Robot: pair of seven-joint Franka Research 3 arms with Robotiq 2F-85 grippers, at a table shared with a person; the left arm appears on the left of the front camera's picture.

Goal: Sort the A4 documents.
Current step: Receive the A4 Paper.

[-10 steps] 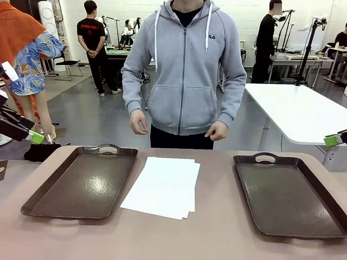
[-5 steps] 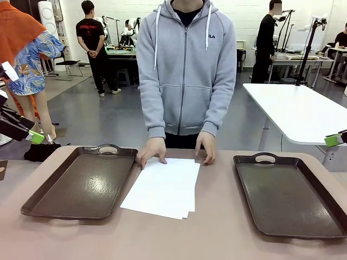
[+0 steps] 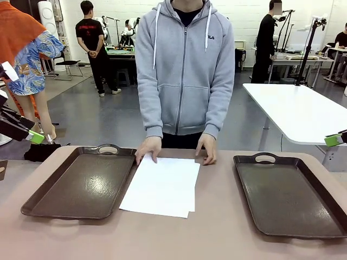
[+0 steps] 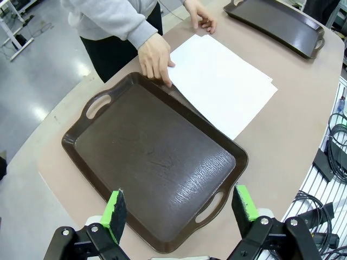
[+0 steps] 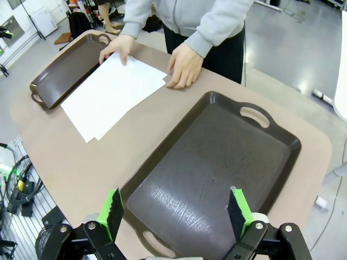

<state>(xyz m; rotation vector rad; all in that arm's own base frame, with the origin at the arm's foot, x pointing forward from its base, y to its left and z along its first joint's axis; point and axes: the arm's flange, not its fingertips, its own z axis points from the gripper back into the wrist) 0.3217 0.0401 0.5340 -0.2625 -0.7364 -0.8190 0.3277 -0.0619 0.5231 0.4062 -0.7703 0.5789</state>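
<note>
Though left fingers (image 4: 114, 214) gape, A4 documents (image 4: 222, 81) lie well beyond.

Matt white paper sheets (image 3: 162, 187) on a smooth, dull beige desk (image 3: 217, 230); left tray (image 3: 81, 184) and right tray (image 3: 287, 197) look glossy brown plastic, faintly grained.

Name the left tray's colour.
Dark brown; the tray shows best in the left wrist view.

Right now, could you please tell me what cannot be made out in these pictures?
Number of sheets in the paper stack: every view, they overlap.
Right tray: front view, near corner cut by the frame edge.
Stack's far left corner: front view, under the person's hand.
</note>
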